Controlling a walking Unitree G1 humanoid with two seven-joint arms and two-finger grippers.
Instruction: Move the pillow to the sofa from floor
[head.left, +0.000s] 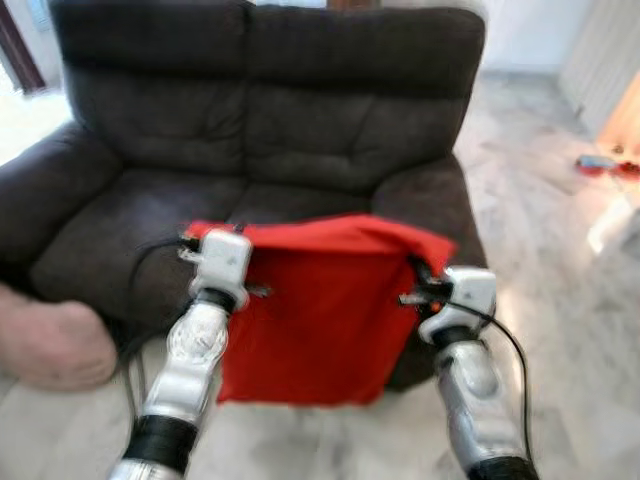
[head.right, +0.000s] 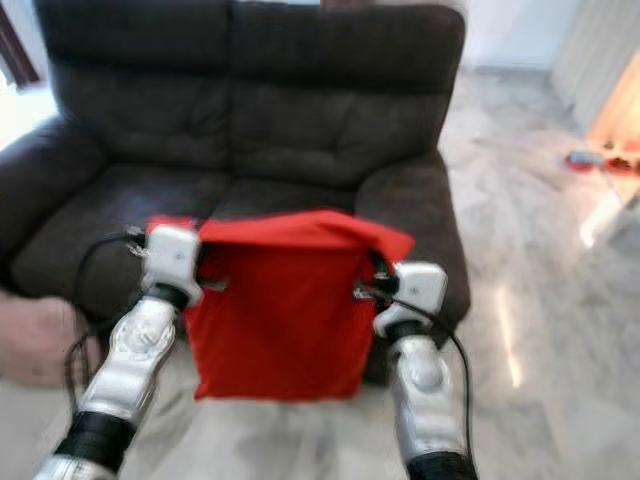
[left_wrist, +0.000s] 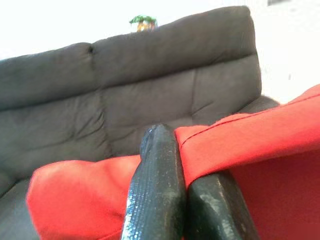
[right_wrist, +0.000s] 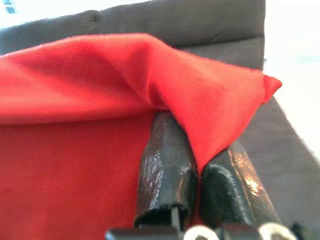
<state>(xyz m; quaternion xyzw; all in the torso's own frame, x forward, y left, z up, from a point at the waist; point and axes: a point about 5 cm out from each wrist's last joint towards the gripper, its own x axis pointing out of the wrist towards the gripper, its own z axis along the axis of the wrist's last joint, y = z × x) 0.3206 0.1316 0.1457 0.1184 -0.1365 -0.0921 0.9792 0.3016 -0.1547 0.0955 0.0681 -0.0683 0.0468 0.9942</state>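
A red pillow (head.left: 315, 310) hangs upright in the air in front of the dark grey sofa (head.left: 260, 140), held by its two top corners. My left gripper (left_wrist: 181, 150) is shut on the pillow's top left corner, and its black fingers (left_wrist: 155, 185) pinch the red fabric. My right gripper (right_wrist: 200, 165) is shut on the top right corner, where the cloth folds over its fingers (right_wrist: 167, 170). The pillow's top edge (head.right: 290, 228) sits about level with the sofa's seat cushion (head.right: 130, 225). Its lower edge hangs above the floor.
The sofa's right armrest (head.left: 430, 195) stands just behind my right gripper. Pale marble floor (head.left: 560, 300) spreads to the right, with small coloured objects (head.left: 600, 163) far off. A blurred pinkish shape (head.left: 50, 345) lies at the left edge near the sofa's front.
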